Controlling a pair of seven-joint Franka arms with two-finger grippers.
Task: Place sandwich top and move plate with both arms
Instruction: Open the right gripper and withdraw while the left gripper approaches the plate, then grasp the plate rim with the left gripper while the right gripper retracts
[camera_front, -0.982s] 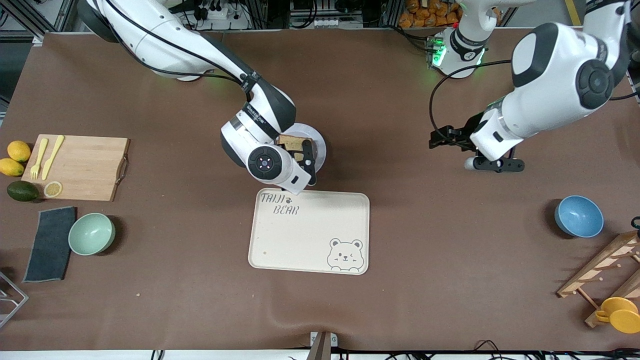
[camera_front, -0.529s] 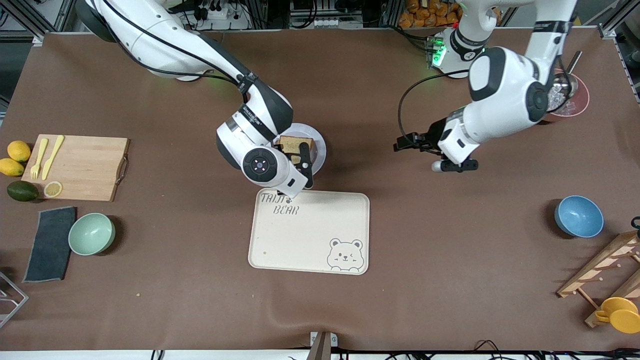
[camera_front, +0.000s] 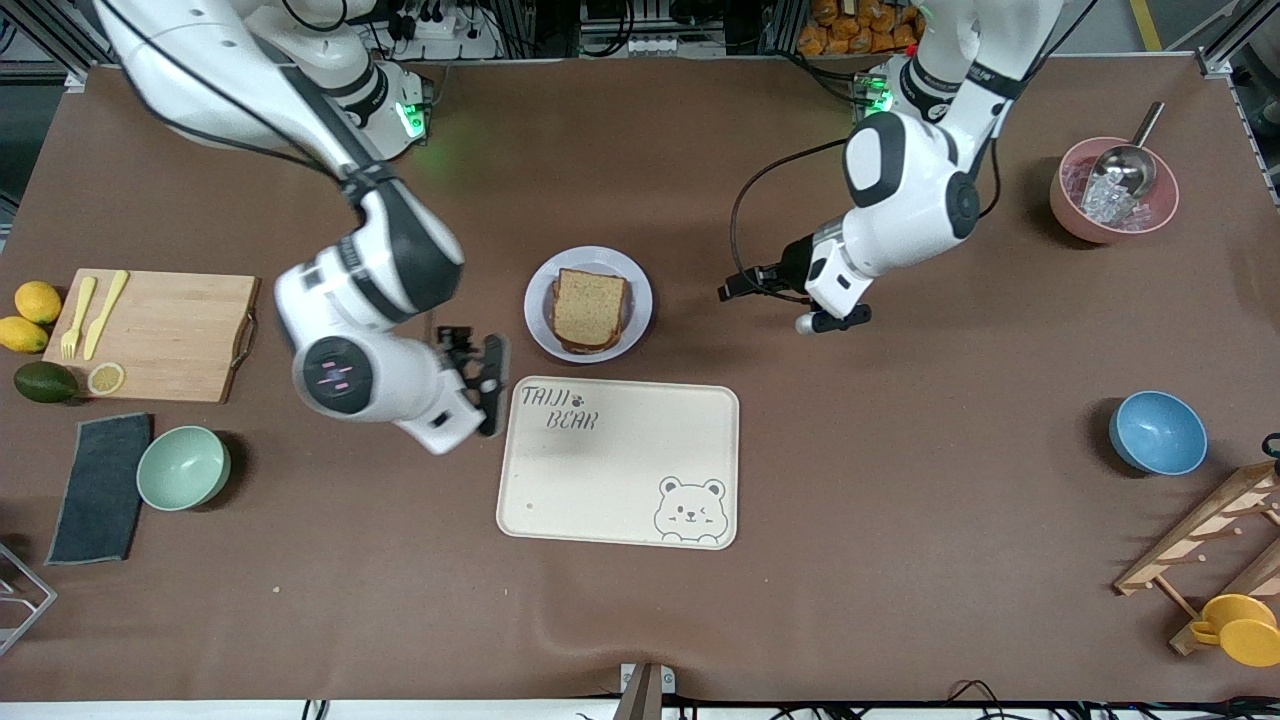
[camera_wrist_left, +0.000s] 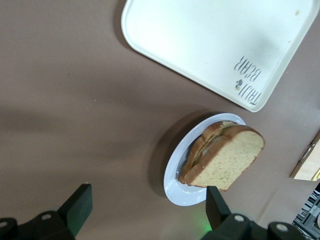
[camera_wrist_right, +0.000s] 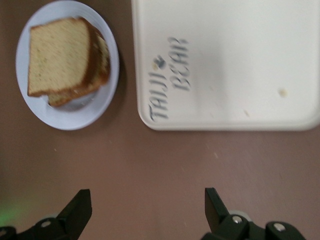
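Bread, the sandwich top (camera_front: 588, 307), lies flat on the stacked sandwich in the round plate (camera_front: 540, 280), and we see nothing holding it. The plate sits on the brown worktop (camera_front: 900, 560), just beside the cream tray (camera_front: 620, 490) and farther from the front camera than the tray, the two near each other but apart. The right pincer (camera_front: 480, 372) hangs over the bare worktop beside the tray's printed corner, toward the right arm's end of the table from the plate; we see its fingers (camera_wrist_right: 77, 207) spread wide with nothing between them. The left pincer (camera_front: 835, 320) is over the worktop toward the left arm's end from the plate, well apart from it, and its fingers (camera_wrist_left: 80, 205) also stand wide apart and empty, with the plate and sandwich in its wrist view. At the right arm's end we see a wooden cutting board (camera_front: 165, 335) and a green bowl (camera_front: 183, 467); at the left arm's end a blue bowl (camera_front: 1157, 432) and a pink bowl (camera_front: 1070, 215) with a metal scoop (camera_front: 1125, 165) in it.
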